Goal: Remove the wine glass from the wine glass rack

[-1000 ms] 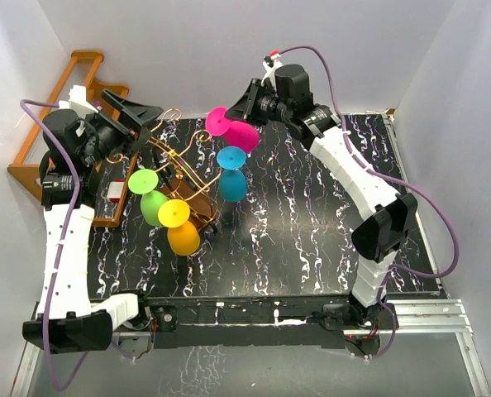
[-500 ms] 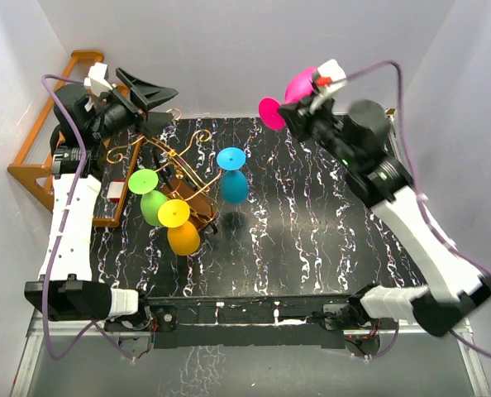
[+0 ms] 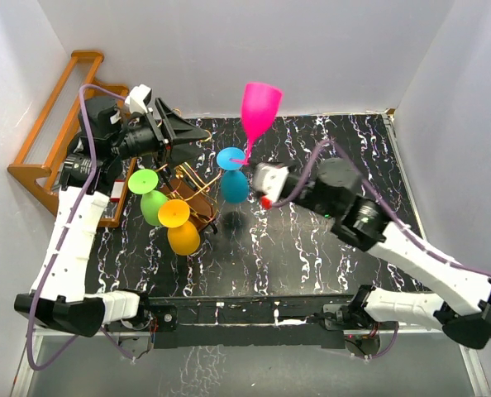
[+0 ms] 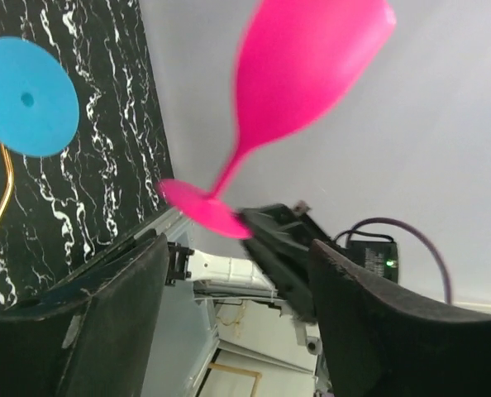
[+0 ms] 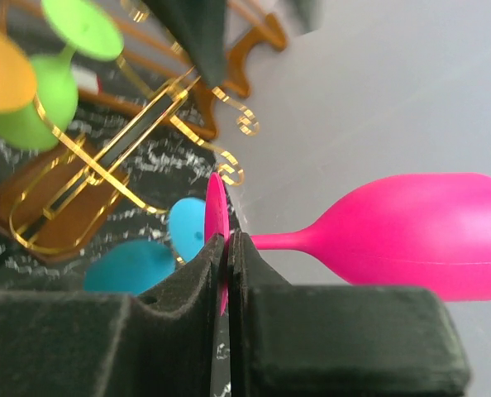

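Pink and shiny, the pink wine glass (image 3: pixel 259 103) is off the wine glass rack (image 3: pixel 199 207). It is tilted toward the back wall in the air, above the rack and a little to its right, with the bowl on top. Your right jaws are shut on the thin edge of its round foot (image 5: pixel 215 217) and touch nothing else. Your left jaws are open and hold nothing. They hang over the back of the rack, close to its curly gold wire ends.

Three more glasses are at the rack, all upside down. The blue wine glass (image 3: pixel 233 186) is on the rack's right side. The green wine glass (image 3: pixel 153 205) and the orange wine glass (image 3: pixel 183 238) are on its left and near side.

Here is what I think could go wrong. The pink glass is tall and you pinch only the edge of its foot, so a fast swing could make it tip or slip out. Its foot is near the blue glass, just beside the rack, so a move down or left could knock the blue one. Your left jaws could catch a wire curl and shake the rack, and then the other glasses could fall onto the desk (image 3: pixel 295 256).
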### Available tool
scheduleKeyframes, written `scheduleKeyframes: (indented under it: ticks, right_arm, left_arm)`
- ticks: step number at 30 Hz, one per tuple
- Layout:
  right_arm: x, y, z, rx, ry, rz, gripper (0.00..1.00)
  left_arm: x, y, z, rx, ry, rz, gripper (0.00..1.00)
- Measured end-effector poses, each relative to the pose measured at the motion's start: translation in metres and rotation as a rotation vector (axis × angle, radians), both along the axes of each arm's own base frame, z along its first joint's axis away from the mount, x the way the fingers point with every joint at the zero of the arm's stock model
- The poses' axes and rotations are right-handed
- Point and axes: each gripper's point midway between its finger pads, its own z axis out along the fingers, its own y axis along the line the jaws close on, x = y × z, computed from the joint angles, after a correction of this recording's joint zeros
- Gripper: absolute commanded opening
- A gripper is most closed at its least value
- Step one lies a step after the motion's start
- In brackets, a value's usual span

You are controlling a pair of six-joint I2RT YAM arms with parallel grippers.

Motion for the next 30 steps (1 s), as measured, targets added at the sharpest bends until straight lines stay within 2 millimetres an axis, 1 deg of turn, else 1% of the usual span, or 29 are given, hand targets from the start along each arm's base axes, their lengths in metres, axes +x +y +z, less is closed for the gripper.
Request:
scheduleKeyframes:
  ticks: [1, 3, 4, 6, 8, 9, 13, 16, 21, 25, 28, 30]
  right_arm:
    - [0.004, 0.01, -0.015, -0.05, -0.016, -0.004, 0.08]
    - [0.01, 0.026, -0.042, -0.142, -0.047, -0.009, 0.08]
    - [0.012, 0.032, -0.052, -0.177, -0.066, -0.014, 0.08]
    - [0.013, 0.039, -0.062, -0.22, -0.113, -0.026, 0.08]
    - [0.014, 0.044, -0.058, -0.232, -0.179, -0.047, 0.08]
    - [0.014, 0.045, -0.053, -0.225, -0.215, -0.058, 0.08]
    - [0.011, 0.049, -0.019, -0.155, -0.352, -0.102, 0.08]
    - [0.007, 0.055, -0.002, -0.11, -0.416, -0.113, 0.08]
    - [-0.004, 0.067, 0.006, -0.082, -0.469, -0.109, 0.08]
    - [-0.018, 0.076, 0.011, -0.056, -0.507, -0.102, 0.08]
    - [-0.025, 0.082, 0.013, -0.041, -0.527, -0.1, 0.08]
    - [-0.028, 0.087, 0.012, -0.039, -0.534, -0.1, 0.08]
  left_arm:
    - [-0.004, 0.001, -0.001, 0.002, 0.01, -0.001, 0.74]
    - [-0.011, 0.002, -0.001, 0.006, 0.03, 0.0, 0.77]
    - [-0.015, 0.003, -0.002, 0.006, 0.04, 0.0, 0.78]
    - [-0.021, 0.004, -0.002, 0.006, 0.058, 0.002, 0.78]
    - [-0.027, 0.005, -0.001, 0.003, 0.072, 0.004, 0.78]
    - [-0.03, 0.005, -0.001, 0.001, 0.08, 0.005, 0.78]
    - [-0.036, 0.007, -0.001, -0.001, 0.098, 0.008, 0.78]
    - [-0.037, 0.007, -0.002, -0.003, 0.114, 0.011, 0.78]
    - [-0.034, 0.006, -0.009, -0.012, 0.149, 0.019, 0.77]
    - [-0.031, 0.005, -0.005, -0.025, 0.142, 0.022, 0.72]
    - [-0.03, 0.005, -0.003, -0.032, 0.135, 0.022, 0.63]
    - [-0.029, 0.005, -0.003, -0.035, 0.135, 0.022, 0.55]
